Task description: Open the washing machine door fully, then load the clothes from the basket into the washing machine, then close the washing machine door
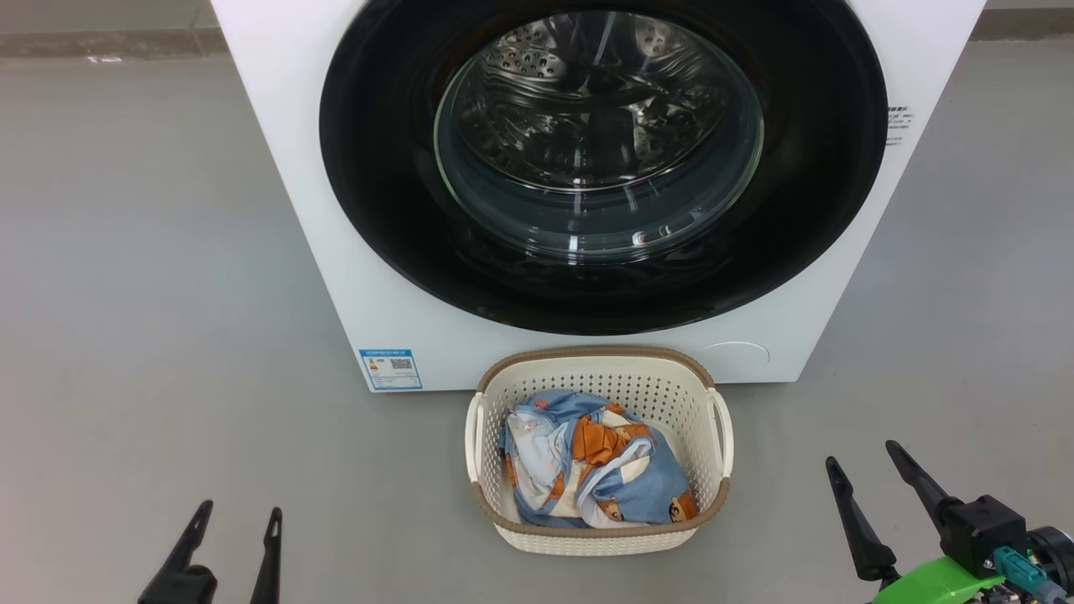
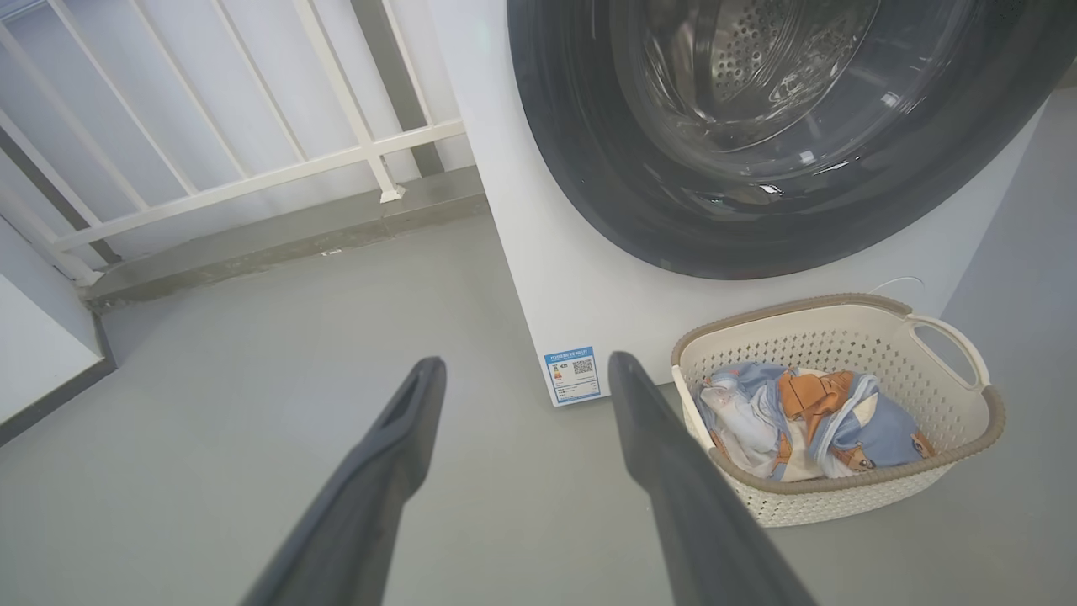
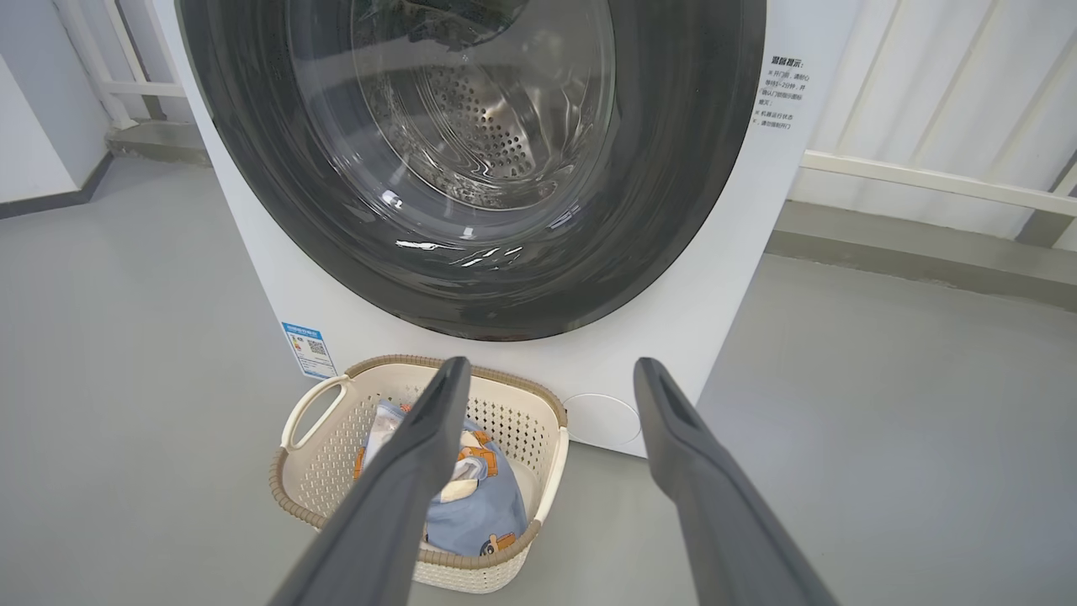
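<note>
At seven o'clock the left hand hangs spread and empty. At twelve the washing machine door, glossy black ring around bulging glass, looks shut; a grip could slip off it. The perforated plastic basket at six, holding soft crumpled clothes, could get knocked. Right hand, five o'clock, spread, empty.

Bright, even light; sharp pictures; glare streaks on the door glass.

You could read nothing. The blue label with a QR code low on the washing machine and the printed lines by its right edge were too small.
</note>
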Available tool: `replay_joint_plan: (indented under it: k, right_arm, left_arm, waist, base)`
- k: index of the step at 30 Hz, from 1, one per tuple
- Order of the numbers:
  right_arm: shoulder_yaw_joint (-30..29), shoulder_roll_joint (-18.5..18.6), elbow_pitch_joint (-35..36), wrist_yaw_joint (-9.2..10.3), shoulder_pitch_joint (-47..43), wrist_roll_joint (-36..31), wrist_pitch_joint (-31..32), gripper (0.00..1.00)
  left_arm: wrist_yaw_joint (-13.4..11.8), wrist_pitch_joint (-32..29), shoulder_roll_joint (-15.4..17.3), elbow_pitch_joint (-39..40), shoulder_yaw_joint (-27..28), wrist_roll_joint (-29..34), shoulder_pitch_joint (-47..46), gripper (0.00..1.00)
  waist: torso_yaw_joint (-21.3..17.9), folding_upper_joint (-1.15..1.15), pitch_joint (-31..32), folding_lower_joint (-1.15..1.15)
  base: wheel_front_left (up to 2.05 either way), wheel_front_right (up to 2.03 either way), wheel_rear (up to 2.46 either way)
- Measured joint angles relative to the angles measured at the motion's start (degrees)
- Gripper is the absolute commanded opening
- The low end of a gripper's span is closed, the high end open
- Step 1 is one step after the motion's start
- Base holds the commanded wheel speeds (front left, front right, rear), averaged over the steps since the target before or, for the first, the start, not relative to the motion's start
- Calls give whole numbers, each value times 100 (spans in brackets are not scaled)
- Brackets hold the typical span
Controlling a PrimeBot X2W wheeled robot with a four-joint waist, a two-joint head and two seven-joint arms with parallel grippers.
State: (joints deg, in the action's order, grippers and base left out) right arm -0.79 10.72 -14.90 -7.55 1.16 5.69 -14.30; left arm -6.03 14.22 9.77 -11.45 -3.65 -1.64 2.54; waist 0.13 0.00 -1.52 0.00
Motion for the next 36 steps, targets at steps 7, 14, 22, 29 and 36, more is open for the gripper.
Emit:
replay_joint_plan:
  k: [7,14,22,29,36]
  right_arm:
    - [-4,-2,-11,0,0,2,-1,100]
    - [-7,-5,-26,0,0,40,-1,100]
    - [-11,-5,-38,0,0,42,-1,100]
    - [-11,-4,-53,0,0,44,-1,100]
    - [1,-11,-67,0,0,54,-1,100]
  left_arm:
    - [59,0,-49,-35,101,-11,1,100]
    - [134,10,-141,-158,299,-68,0,100]
    - [254,16,-208,-214,463,-68,-2,100]
    - [335,18,-280,-272,583,-67,-3,100]
    - [370,18,-305,-281,634,-35,-3,100]
  waist:
    - [-9,0,-5,0]
    - [-19,0,-6,0]
    - [-10,0,3,0]
    - [-3,0,7,0]
    - [-24,0,13,0]
  base:
    - [0,0,0]
    - [0,0,0]
    - [0,0,0]
    - [0,0,0]
    - [24,24,-49]
